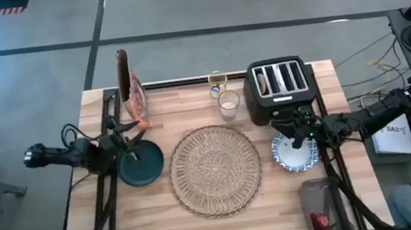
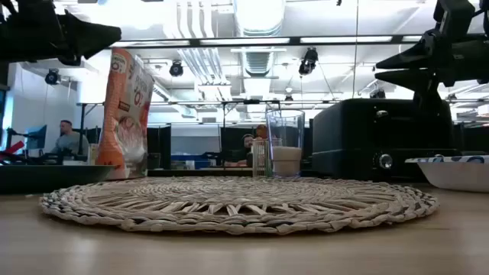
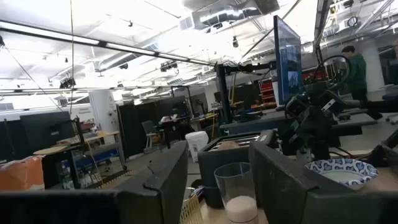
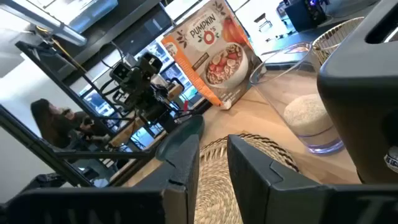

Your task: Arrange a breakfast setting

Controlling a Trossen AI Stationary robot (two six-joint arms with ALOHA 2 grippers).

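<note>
The round wicker placemat [image 1: 214, 169] lies flat mid-table. The dark teal plate [image 1: 141, 168] rests on the table left of it. My left gripper [image 1: 131, 145] hovers open above the plate. The blue-and-white bowl [image 1: 295, 155] stands on the table right of the mat. My right gripper [image 1: 292, 132] hovers open above it. The clear glass [image 1: 228, 104], white at the bottom, stands behind the mat. A small dark-red fruit [image 1: 320, 219] lies in a clear container near the front right corner. Something tan [image 1: 264, 82] sits in a toaster slot. The low view shows both grippers high above the tabletop.
The black toaster [image 1: 280, 86] stands at the back right, just behind the bowl. The cereal bag [image 1: 129, 85] stands at the back left. A second small glass jar [image 1: 217, 80] stands behind the glass. People sit in the room beyond the table.
</note>
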